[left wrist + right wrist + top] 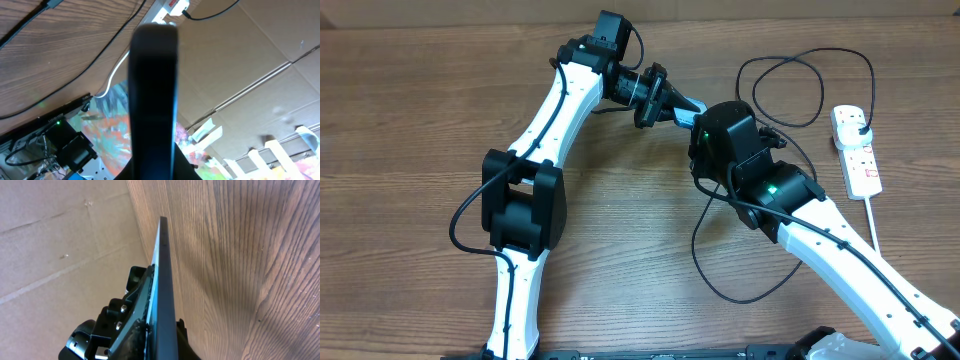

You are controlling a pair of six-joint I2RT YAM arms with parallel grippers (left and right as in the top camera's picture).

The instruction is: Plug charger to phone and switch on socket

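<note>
Closest to the left wrist lens, the phone (152, 100) runs edge-on up the middle, held clear of the wooden surface (410, 110). From overhead the left claw (655, 95) looks pinched on 1 end of it, with a sliver of teal screen poking toward the right arm. The right claw hides under its own wrist housing, and its wrist view shows only the phone's edge, so I cannot tell whether it is spread or gripping. Further out, the charger (861, 126) loops across the surface, its white plug apparently seated in the socket (865, 170). The step in hand, I judge, is passing the phone from the right claw to the left. Next comes finding the connector tip, which I cannot locate, and aligning it with the port.
</note>
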